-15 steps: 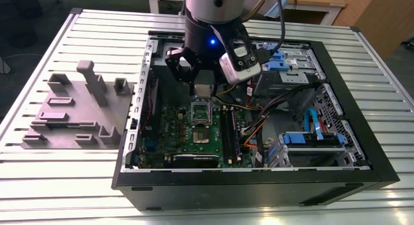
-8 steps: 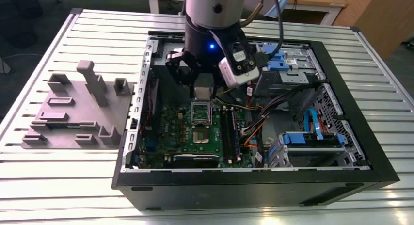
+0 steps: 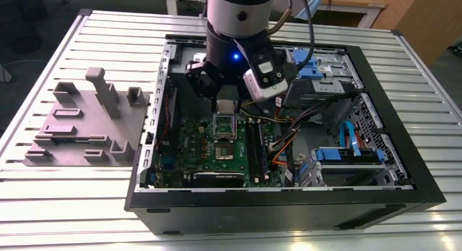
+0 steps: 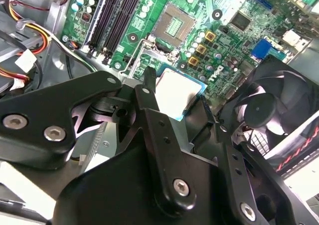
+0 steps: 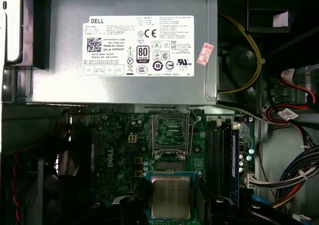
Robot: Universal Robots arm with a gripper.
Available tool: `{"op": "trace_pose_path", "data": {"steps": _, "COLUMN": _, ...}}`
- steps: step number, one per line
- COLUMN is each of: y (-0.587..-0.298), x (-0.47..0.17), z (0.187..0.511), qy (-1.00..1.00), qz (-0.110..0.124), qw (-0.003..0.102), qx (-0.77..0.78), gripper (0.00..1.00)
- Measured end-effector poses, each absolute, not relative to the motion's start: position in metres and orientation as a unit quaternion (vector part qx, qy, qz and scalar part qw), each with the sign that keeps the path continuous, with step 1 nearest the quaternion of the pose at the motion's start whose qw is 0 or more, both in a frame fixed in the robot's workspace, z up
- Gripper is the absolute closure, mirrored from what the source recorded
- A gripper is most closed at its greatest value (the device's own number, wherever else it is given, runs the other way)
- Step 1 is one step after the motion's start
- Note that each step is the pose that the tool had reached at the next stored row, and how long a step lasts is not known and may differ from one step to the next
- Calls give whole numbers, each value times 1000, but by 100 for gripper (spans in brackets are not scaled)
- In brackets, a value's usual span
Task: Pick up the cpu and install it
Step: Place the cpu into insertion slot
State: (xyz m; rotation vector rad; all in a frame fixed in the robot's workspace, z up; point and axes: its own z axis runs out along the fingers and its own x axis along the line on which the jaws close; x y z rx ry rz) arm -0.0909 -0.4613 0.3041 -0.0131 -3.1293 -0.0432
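Atop a ribbed metal table (image 3: 65, 218), an open black computer case (image 3: 289, 210) lies on its side beneath the robot arm (image 3: 238, 13), which comes in from twelve o'clock in the exterior view. A grey moulded fixture plate (image 3: 79, 129) sits on the table at the case's nine o'clock, well apart from the work. Inside the case, a large grey power-supply box (image 5: 65, 85) borders the green motherboard (image 5: 114, 140), and a black round fan (image 4: 271, 103) stands near the board's edge. Red, orange and blue cables crowd the case at three o'clock in the exterior view.

The black gripper (image 3: 225, 99) is clamped on the cpu (image 4: 174, 91), a flat square chip with a matt silver lid and thin green rim, pinched at opposite edges by the fingers (image 4: 149, 103). The chip hangs clear above the board, not touching it. In the exterior view the open socket (image 3: 225, 124), a rectangular metal frame, lies just at the chip's six o'clock, with dark memory slots (image 3: 252, 148) close beside it at four o'clock.
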Motion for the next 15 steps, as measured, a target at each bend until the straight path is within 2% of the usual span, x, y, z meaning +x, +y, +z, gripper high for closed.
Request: {"op": "trace_pose_path", "data": {"steps": 15, "y": -461, "x": -91, "z": 294, "qy": -1000, "qz": -14, "qw": 6, "qx": -4, "gripper": 53}}
